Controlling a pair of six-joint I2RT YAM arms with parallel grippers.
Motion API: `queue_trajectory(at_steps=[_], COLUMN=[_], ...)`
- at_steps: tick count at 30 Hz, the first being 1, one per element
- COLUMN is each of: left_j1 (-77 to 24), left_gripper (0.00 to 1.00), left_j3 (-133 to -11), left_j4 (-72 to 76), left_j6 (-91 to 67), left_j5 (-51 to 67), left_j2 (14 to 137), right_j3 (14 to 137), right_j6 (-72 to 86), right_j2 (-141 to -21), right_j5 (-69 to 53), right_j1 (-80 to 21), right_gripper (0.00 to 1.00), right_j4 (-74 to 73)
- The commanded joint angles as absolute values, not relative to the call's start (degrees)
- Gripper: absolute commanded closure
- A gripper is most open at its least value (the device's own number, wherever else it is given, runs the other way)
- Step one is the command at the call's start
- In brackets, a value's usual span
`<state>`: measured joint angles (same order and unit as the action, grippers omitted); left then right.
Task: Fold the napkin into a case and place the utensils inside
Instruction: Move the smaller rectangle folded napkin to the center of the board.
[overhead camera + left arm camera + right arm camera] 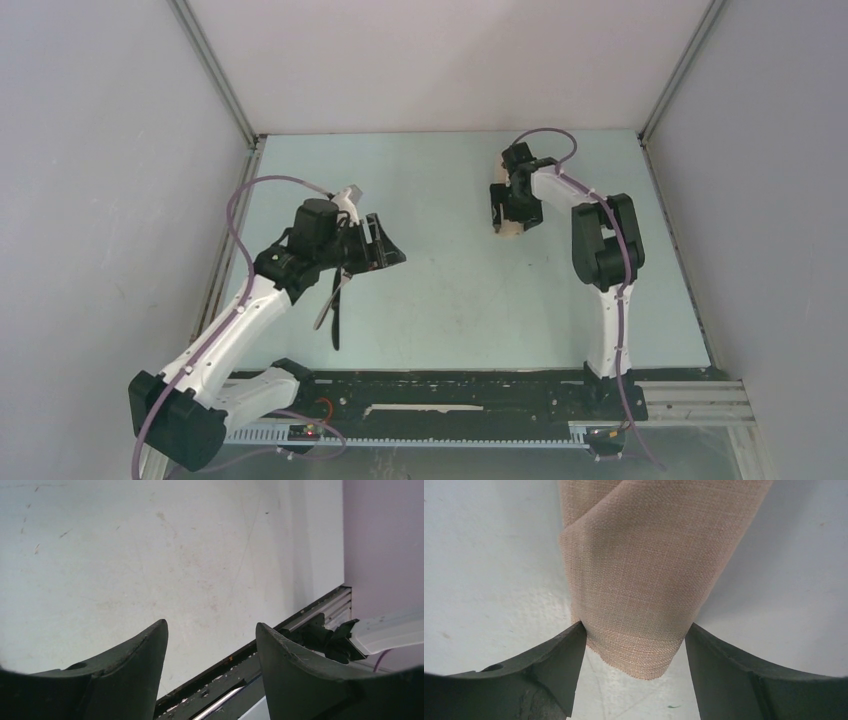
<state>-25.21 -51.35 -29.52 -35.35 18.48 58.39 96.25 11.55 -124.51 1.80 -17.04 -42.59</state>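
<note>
Napkin [639, 570] end between wide-open right hand [636, 626] fingers, left hand [211, 624] open, empty

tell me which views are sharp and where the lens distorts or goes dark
right wrist: napkin weave crisp, dark fingers soft-edged and bowed by the lens; left wrist: table scuffs clear, fingers near-black, corners vignetted; top external: even flat light, no glare, utensils too small to resolve well
</note>
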Motion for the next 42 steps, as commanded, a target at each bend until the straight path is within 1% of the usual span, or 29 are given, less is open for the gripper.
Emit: queue_trajectory(at_steps=[1, 5, 9, 13, 14, 15, 16, 17, 18, 20, 23, 26, 29, 30, 32, 33, 35, 38, 42], left_j1=[-23.3, -22.5, -20.5, -15.3, -13.7, -12.2, -10.7, -9.4, -8.3, -7.3, -7.1, -7.2, -7.5, -7.5, -7.8, -8.2, -8.6, -10.2, -13.8], left_gripper=[0.29, 0.29, 0.29, 0.29, 0.29, 0.29, 0.28, 0.17, 0.15, 0.14, 0.14, 0.18, 0.23, 0.27, 0.39, 0.42, 0.46, 0.49, 0.53], left_j3=[-50.4, -50.5, -50.4, -48.5, -48.5, -48.7, -48.9, -49.2, -49.7, -51.4, -55.1, -57.5, -59.2, -59.6, -61.6, -62.5, -63.9, -66.1, -67.7], left_j4=[-31.7, -33.0, -35.6, -36.2, -36.8, -37.7, -38.6, -39.8, -41.1, -44.4, -49.5, -53.9, -56.4, -55.8, -53.7, -52.3, -50.6, -50.6, -51.4], left_j6=[-33.6, -33.4, -33.2, -34.4, -34.4, -34.3, -33.8, -33.3, -32.7, -31.4, -28.4, -25.2, -21.5, -20.4, -17.5, -16.3, -14.9, -13.9, -13.7], left_j5=[17.7, 15.6, 11.7, 9.5, 8.5, 7.6, 6.5, 5.7, 4.7, 0.8, -1.9, -3.8, -6.5, -8.1, -8.3, -8.4, -8.1, -8.3, -9.7], left_j2=[59.3, 58.5, 59.1, 57.3, 56.7, 56.2, 56.0, 56.1, 56.6, 58.7, 64.9, 72.1, 78.5, 80.5, 85.4, 87.1, 90.7, 95.0, 98.9], right_j3=[92.6, 92.5, 93.0, 92.7, 92.7, 92.7, 92.8, 93.0, 93.0, 90.5, 83.5, 72.7, 65.6, 63.9, 60.3, 58.7, 56.0, 53.3, 50.7], right_j6=[2.8, -3.4, -7.7, -9.1, -8.3, -6.9, -5.0, -2.9, -1.2, 4.3, 8.8, 12.2, 15.3, 15.7, 16.2, 16.5, 16.8, 15.7, 13.8], right_j2=[-122.3, -121.8, -120.8, -117.4, -115.8, -113.9, -111.7, -109.3, -106.5, -99.6, -90.1, -81.0, -75.6, -74.1, -70.9, -69.4, -66.7, -62.8, -59.1], right_j5=[0.8, -1.7, -3.6, -5.1, -5.9, -5.8, -4.9, -4.5, -3.9, -0.3, -4.4, -10.3, -13.6, -14.2, -13.7, -13.5, -13.7, -12.4, -10.2], right_j1=[-13.5, -9.7, -6.9, -6.3, -6.3, -6.4, -6.6, -7.2, -8.4, -12.2, -19.4, -28.0, -34.7, -36.7, -40.4, -41.5, -42.6, -42.4, -39.6], right_gripper=[0.20, 0.20, 0.16, 0.09, 0.04, 0.01, 0.01, 0.00, 0.00, 0.00, 0.00, 0.00, 0.01, 0.01, 0.01, 0.01, 0.02, 0.02, 0.02], right_j4=[-44.8, -45.5, -46.3, -45.5, -45.4, -45.4, -45.7, -46.4, -47.2, -45.7, -41.5, -34.8, -30.3, -29.4, -28.1, -27.4, -27.2, -29.1, -30.3])
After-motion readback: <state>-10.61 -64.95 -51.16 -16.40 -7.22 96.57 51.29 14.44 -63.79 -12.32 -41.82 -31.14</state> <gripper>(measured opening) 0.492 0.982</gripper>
